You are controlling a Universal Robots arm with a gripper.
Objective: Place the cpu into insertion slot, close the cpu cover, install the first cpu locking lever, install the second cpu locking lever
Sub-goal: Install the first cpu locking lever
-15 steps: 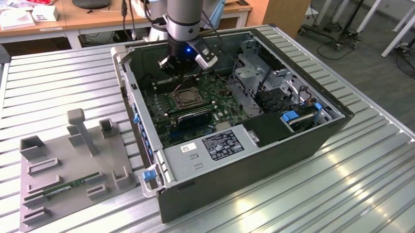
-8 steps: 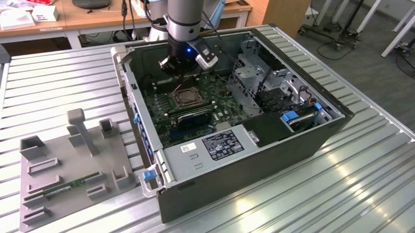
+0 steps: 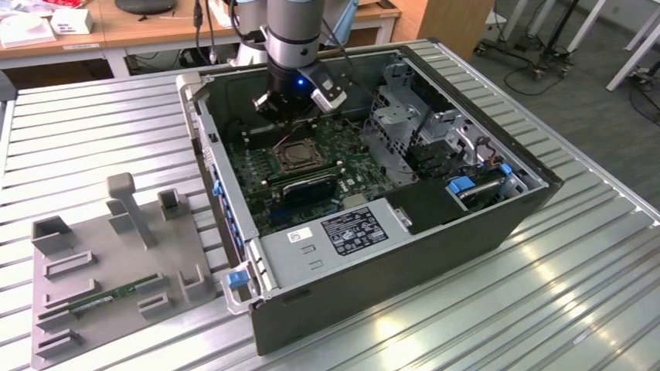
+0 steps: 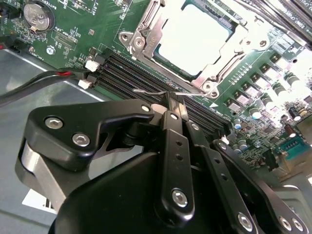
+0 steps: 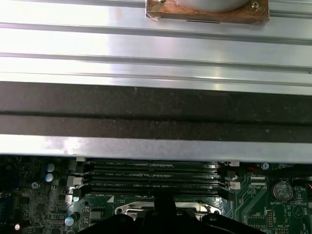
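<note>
An open computer case (image 3: 454,224) is seen lying on a ribbed metal table (image 3: 103,124), its green motherboard (image 3: 351,154) exposed. In the exterior view, the arm's black gripper (image 3: 294,108) is held low inside the case, just at 12 o'clock from the insertion slot (image 3: 277,158). In the second wrist view, the cpu (image 4: 192,39) is shown seated flat in the socket, its pale metal top framed by the cpu cover (image 4: 146,41), which is lowered over it. The fingers (image 4: 171,105) are pressed together, and their tips are met by a thin wire locking lever (image 4: 146,91) that runs along the socket's edge beside the long black memory slots (image 4: 136,78); whether the wire is actually pinched cannot be told. A round coin battery (image 4: 38,14) and a red-and-black cable (image 4: 48,78) are seen near the slots. On the table, at 8 o'clock from the case in the exterior view, a grey fixture tray (image 3: 93,255) is placed, with a green memory stick (image 3: 108,297) lying on it.
</note>
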